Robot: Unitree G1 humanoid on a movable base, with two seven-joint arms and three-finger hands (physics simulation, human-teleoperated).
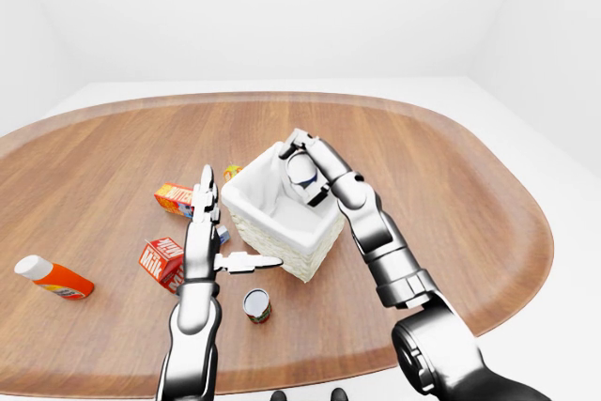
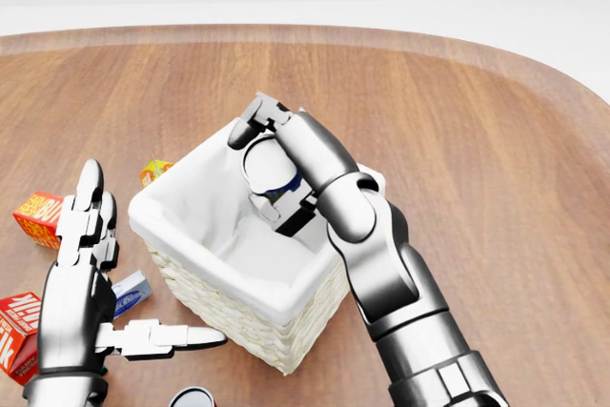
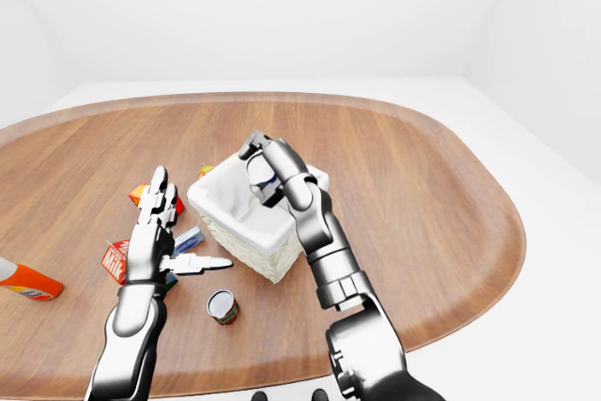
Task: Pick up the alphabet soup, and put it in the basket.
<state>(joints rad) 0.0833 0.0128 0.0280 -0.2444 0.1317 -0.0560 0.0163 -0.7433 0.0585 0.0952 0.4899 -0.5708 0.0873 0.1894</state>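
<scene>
The soup can [image 2: 270, 167] is grasped in the right hand [image 2: 276, 164], fingers wrapped round it, held over the open top of the basket [image 2: 191, 264] and still above its rim. Pickup looks done; letting go inside remains. The white-lined basket seems otherwise empty. The left hand [image 2: 91, 264] hovers released, fingers spread, left of the basket over the wooden surface [image 2: 477, 140], near small boxes [image 2: 38, 216].

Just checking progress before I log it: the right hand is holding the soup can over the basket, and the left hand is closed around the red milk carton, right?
Not quite. The right hand does hold the soup can over the basket, but the left hand grips nothing: the head view shows it open, fingers spread, beside the red milk carton.
</scene>
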